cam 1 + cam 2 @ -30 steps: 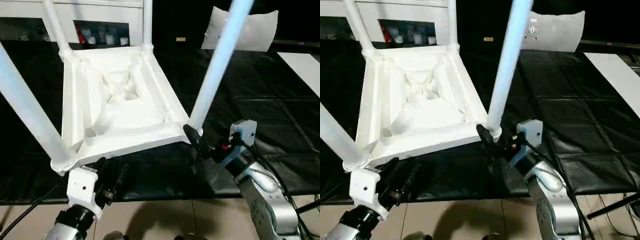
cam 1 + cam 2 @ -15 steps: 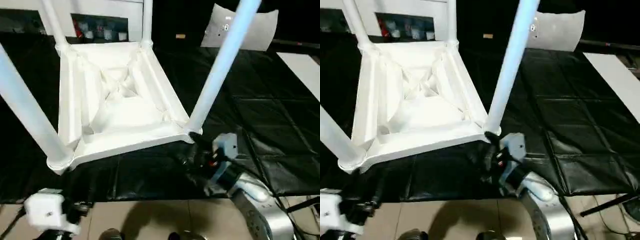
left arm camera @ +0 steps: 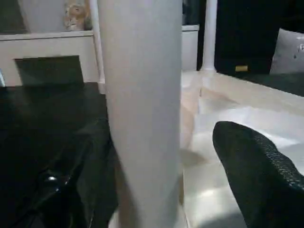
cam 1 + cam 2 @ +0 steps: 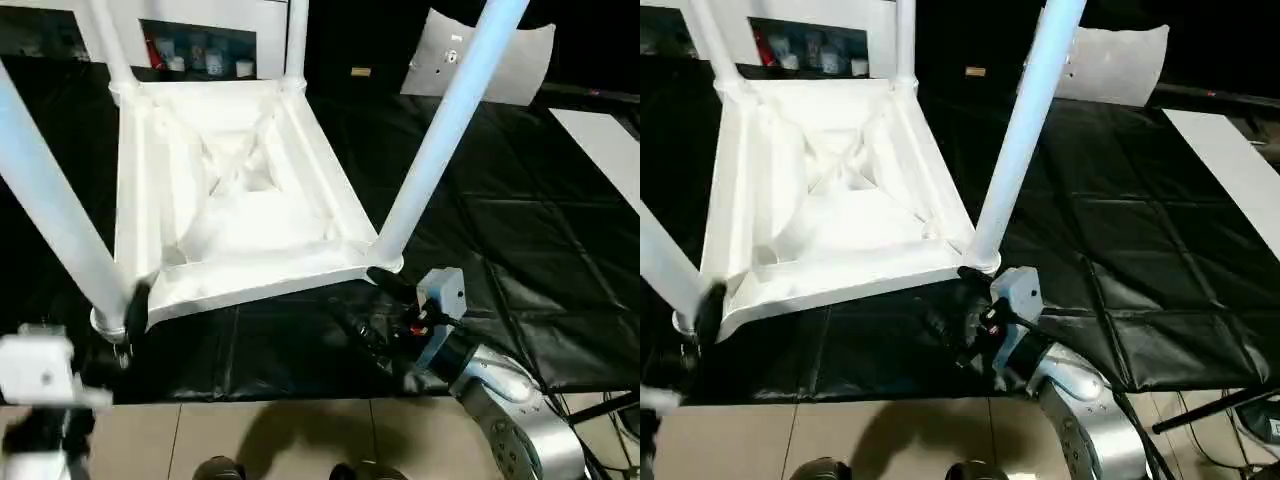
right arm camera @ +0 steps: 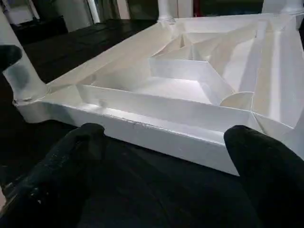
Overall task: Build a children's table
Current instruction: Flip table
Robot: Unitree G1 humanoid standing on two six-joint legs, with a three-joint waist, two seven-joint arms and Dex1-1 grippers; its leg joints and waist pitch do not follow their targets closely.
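Observation:
The children's table (image 4: 240,220) lies upside down on the black mat, its X-ribbed underside up. Four white legs stand in its corner sockets: near-left leg (image 4: 50,210), near-right leg (image 4: 440,130) and two far legs (image 4: 296,40). My left gripper (image 4: 125,325) is at the foot of the near-left leg. In the left wrist view that leg (image 3: 142,95) stands between its open fingers (image 3: 256,175), one close against it and the other apart. My right gripper (image 4: 372,305) hangs open just in front of the near-right corner, with the table's rim (image 5: 156,133) facing it and nothing held.
The black mat (image 4: 520,230) ends near me at a tiled floor (image 4: 250,440). A white cushion (image 4: 500,60) leans at the back right. A white board (image 4: 610,140) lies at the right edge. A white shelf unit (image 4: 190,55) with small items stands behind.
My left arm swung out from under the front rim and its fingers now bracket the near-left leg. The right gripper shifted a little to the left by the near-right corner. The camera shifted slightly.

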